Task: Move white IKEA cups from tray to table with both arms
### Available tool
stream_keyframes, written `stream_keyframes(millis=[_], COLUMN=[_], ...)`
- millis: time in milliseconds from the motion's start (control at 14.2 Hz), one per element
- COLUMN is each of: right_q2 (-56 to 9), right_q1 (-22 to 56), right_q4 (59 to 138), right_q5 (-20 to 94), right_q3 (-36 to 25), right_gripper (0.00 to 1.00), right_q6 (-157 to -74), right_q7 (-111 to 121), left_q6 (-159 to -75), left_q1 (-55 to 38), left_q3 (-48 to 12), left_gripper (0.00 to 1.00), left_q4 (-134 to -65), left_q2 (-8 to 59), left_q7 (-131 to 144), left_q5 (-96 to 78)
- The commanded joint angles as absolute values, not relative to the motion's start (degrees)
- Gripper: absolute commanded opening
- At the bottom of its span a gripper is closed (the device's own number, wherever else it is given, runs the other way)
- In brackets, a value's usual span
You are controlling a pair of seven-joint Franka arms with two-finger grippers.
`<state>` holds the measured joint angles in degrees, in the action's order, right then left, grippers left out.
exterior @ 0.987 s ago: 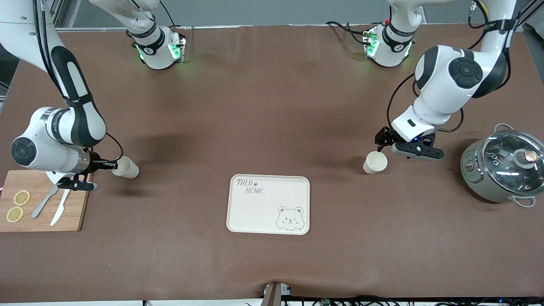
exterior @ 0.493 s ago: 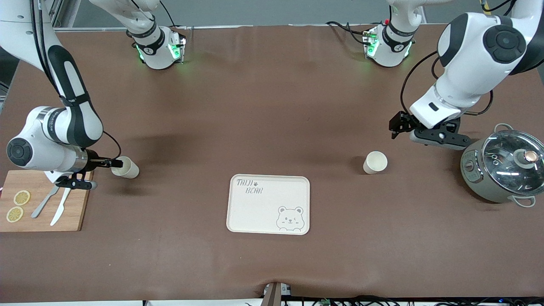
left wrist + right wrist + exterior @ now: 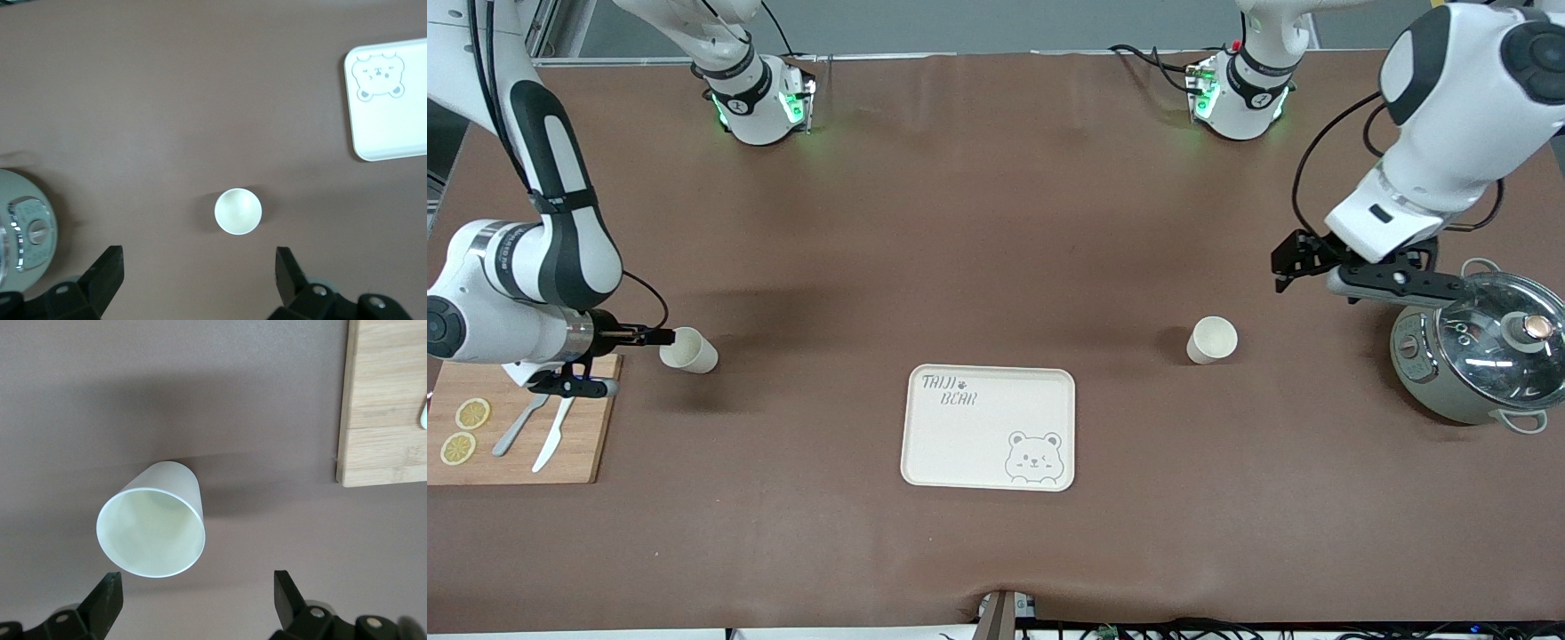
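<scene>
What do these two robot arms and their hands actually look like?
Both arms are glossy white, rounded shells with black bands and round black caps at the joints. Thin black cables loop along them. The bases glow green. The left hand and right hand are small and black, each with two blocky fingers.
</scene>
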<state>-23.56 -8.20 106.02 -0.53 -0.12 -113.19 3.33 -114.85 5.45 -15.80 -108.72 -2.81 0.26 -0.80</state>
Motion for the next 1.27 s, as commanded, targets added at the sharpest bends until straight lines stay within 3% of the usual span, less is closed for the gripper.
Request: stream_keyframes(millis=[0,141,352,705,846,1198], right_q2=[-23.64,-24.16,-30.92,-31.20,-30.94,-25.75], right_q1=[-9.22,-9.49,-9.93,-10.28,-9.85,-6.77], right_q4=[103.72,97.34,81.69,72.63,67.78,67.41], right_q5=[-2.64,-2.81,-2.81,-2.46,-2.29,-1.93], right_q3=[0.53,0.53,0.44,0.35,0.70,0.44], right_gripper=[1.00,1.00,1.00,1.00,1.00,1.00], right_q6=[-112.15,-104.21,-88.11,-80.01,-75.34,-75.58], right_q7=[3.25,3.43,3.43,3.43,3.34,2.99], left_q6=[-111.10,-110.39,-109.43,-96.70,-95.98,-92.82], left_q1=[2.83,-1.57,-1.93,-3.25,-3.08,-3.08], left_q3=[-12.06,-6.61,-6.33,-6.24,-6.50,-6.94], left_gripper=[1.00,1.00,1.00,1.00,1.00,1.00], left_q4=[-106.79,-106.26,-104.86,-93.53,-93.34,-92.90], left_q2=[-3.61,-3.60,-3.52,0.79,0.70,0.79], left_q7=[-1.40,-1.41,0.78,1.23,1.14,0.62], left_q5=[-1.58,-1.50,-1.93,-0.79,-0.79,-0.62])
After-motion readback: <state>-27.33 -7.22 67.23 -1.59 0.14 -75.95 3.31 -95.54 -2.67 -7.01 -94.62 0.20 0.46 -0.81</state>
